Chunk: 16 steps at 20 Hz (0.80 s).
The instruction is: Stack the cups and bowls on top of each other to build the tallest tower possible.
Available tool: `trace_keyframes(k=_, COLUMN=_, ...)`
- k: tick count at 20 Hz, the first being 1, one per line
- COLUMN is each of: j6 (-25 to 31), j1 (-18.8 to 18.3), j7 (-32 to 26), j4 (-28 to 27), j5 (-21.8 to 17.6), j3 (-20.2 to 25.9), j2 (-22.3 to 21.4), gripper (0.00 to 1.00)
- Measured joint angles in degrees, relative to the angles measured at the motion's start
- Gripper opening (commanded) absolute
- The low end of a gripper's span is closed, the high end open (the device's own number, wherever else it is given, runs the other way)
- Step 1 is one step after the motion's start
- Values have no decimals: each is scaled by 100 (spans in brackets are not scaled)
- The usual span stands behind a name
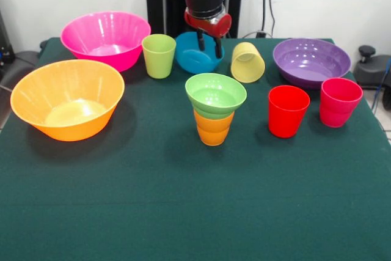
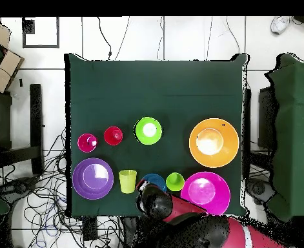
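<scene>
Gripper [image 1: 209, 46] lowered over small blue plastic bowl [image 1: 197, 54] at counter's [image 1: 183, 212] far side.
Fingers are parted astride the bowl's rim, seemingly ungripped; bowl judged light, stiff, slippery, best pinched at rim.

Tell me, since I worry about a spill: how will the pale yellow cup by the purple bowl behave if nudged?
The pale yellow cup lies tilted on its side, mouth toward the camera, so it will probably roll, curving because it tapers. It looks like thin plastic, likely light and easily shoved. The purple bowl stands close beside it and might stop it.
</scene>
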Motion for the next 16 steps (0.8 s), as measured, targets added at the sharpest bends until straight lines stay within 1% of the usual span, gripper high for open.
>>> trace_keyframes(k=9, j6=-113, j1=-2, j7=0, j4=0, j5=0, j3=1, j2=107, gripper=100)
trace_keyframes(k=16, j6=-112, j1=-76, j7=0, j4=7, j5=-1, j3=35, j2=-54, gripper=100)
